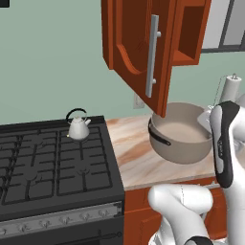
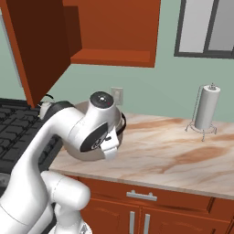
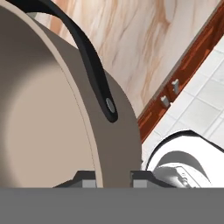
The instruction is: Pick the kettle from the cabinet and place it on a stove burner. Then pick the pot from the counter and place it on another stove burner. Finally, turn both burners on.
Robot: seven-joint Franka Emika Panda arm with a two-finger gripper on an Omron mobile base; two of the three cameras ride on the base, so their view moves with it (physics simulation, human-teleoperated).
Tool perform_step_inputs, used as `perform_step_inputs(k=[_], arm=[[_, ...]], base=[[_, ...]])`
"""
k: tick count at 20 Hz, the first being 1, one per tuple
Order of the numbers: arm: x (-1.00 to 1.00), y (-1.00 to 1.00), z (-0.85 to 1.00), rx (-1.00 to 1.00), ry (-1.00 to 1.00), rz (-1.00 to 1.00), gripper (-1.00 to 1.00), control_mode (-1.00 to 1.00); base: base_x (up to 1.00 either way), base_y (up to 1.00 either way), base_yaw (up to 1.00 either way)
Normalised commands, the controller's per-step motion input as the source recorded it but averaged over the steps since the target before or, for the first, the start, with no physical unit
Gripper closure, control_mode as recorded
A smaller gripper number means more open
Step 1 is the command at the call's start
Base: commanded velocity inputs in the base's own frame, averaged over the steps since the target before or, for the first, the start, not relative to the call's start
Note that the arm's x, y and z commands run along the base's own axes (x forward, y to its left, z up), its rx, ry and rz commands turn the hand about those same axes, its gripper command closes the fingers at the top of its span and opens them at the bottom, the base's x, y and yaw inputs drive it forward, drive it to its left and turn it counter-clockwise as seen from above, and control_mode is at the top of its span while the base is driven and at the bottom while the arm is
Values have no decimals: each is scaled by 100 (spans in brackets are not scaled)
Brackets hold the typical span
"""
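In the left base view the kettle (image 1: 79, 127) sits upright on a rear burner (image 1: 79, 143) of the stove (image 1: 52, 162), at about ten o'clock in the picture. The pot (image 1: 179, 136) is at three o'clock over the counter (image 1: 136, 162), tilted a little, its near rim just under the lower corner of the open cabinet (image 1: 143, 48) door, whose silver bar handle (image 1: 152, 55) runs down near the door's free edge. A paper towel roll (image 1: 233, 88) stands behind the arm at two o'clock. In the right base view the arm's wrist covers most of the pot (image 2: 119, 119); just a sliver of its rim and a black side handle show at nine o'clock, over the counter's (image 2: 173, 155) left end beside the stove (image 2: 18, 132). The open cabinet (image 2: 109, 32) hangs at twelve o'clock, and the paper towel roll (image 2: 206, 109) stands on its wire holder at three o'clock, well apart from the pot. In the hand view the gripper (image 3: 113, 182) is clamped on the pot (image 3: 39, 113) wall — one fingertip (image 3: 87, 181) inside, the other outside, at six o'clock. The pot's black loop handle (image 3: 94, 70) arches up toward twelve o'clock, the counter (image 3: 144, 48) shows beyond it, and a white tiled floor (image 3: 201, 100) lies at three o'clock.
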Motion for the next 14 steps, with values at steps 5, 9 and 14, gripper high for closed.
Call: perform_step_inputs(k=[5,9,14], arm=[[-52,-2,27,0,0,0,100,-100],[-55,-2,22,0,0,0,100,-100],[-21,0,0,0,0,0,100,-100]], base=[[0,0,0],[0,0,0],[0,0,0]])
